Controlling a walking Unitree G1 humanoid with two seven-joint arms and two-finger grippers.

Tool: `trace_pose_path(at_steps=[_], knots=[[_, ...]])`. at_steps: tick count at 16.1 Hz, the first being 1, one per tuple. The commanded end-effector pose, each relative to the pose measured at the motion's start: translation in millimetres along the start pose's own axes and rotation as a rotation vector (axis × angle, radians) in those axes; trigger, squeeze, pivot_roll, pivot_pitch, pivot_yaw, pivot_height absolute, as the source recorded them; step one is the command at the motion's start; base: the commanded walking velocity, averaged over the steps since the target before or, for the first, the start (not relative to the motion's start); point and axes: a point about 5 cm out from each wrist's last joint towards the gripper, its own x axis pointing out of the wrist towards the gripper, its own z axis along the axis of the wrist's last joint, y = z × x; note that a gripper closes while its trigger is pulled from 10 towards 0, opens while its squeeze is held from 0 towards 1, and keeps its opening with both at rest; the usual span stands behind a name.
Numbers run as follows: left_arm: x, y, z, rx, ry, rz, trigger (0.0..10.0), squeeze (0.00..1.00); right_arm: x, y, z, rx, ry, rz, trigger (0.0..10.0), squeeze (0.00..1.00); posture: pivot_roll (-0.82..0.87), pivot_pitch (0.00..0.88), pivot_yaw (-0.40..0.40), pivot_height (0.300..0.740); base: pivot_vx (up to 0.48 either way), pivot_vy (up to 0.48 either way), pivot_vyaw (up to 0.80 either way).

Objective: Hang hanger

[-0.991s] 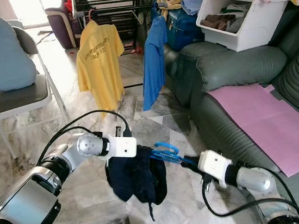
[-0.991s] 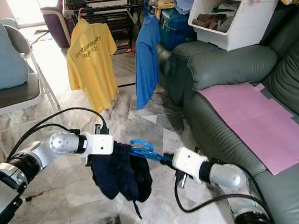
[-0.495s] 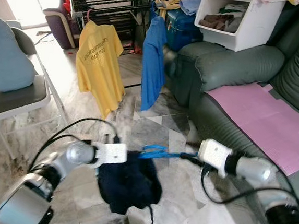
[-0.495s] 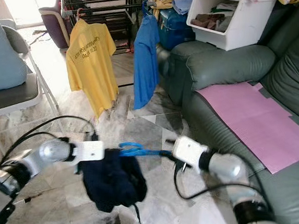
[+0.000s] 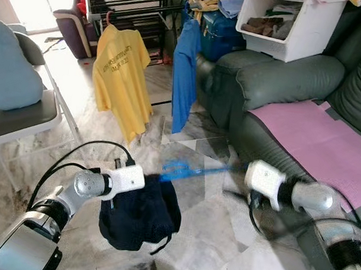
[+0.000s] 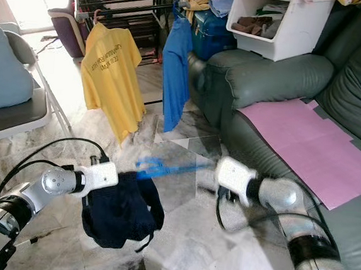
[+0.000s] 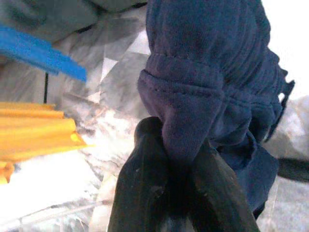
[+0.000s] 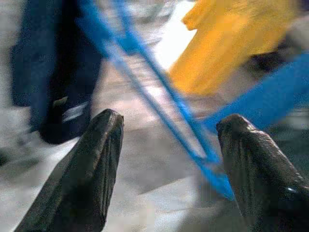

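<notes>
Two lines of dark print cross the yellow shirt [image 5: 121, 73] at eleven o'clock; we cannot read them. Our left gripper [image 7: 175, 166] pinches the navy garment [image 5: 139, 210]. Our right gripper [image 8: 166, 145] gapes, the blurred blue hanger [image 5: 193, 169] between its fingers, apparently untouched.

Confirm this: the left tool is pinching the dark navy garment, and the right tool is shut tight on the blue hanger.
Not quite. The left tool does pinch the navy garment, but the right tool is open: the right wrist view shows its two black fingers spread wide, with the blue hanger passing between them, blurred and apparently not clamped.
</notes>
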Motion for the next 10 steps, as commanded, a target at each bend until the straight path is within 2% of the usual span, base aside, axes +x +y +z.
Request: trace_pose_path(at_steps=[1, 2, 7, 8, 9, 10], knots=[[-2.6, 15.2, 1.2, -0.111, -0.003, 0.109, 0.0, 0.00, 2.3, -17.2, 14.7, -0.014, -0.076, -0.146, 10.0, 1.00, -0.14, 0.000, 0.103, 0.740, 0.000, 0.000, 0.00], [-1.2, 17.9, 3.0, -0.197, -0.020, 0.151, 0.0, 0.00, 3.8, -20.2, 19.5, -0.001, -0.110, -0.201, 10.0, 1.00, -0.14, 0.000, 0.104, 0.740, 0.000, 0.000, 0.00], [3.5, 29.0, 19.4, -0.416, -0.127, 0.228, 0.0, 0.00, 9.5, -16.5, 18.2, 0.031, -0.140, -0.301, 10.0, 1.00, -0.13, 0.000, 0.103, 0.740, 0.000, 0.000, 0.00], [3.8, 32.3, 31.4, -0.449, -0.225, 0.215, 0.0, 0.00, 12.5, -14.5, 15.1, 0.073, -0.128, -0.314, 10.0, 1.00, -0.13, 0.000, 0.103, 0.740, 0.000, 0.000, 0.00], [4.0, 33.7, 41.0, -0.469, -0.302, 0.196, 0.0, 0.00, 14.0, -12.7, 12.7, 0.077, -0.111, -0.316, 10.0, 1.00, -0.13, 0.000, 0.102, 0.740, 0.000, 0.000, 0.00], [3.7, 34.6, 46.3, -0.466, -0.338, 0.186, 0.0, 0.00, 14.7, -11.7, 11.4, 0.081, -0.102, -0.316, 10.0, 1.00, -0.13, 0.000, 0.102, 0.740, 0.000, 0.000, 0.00]])
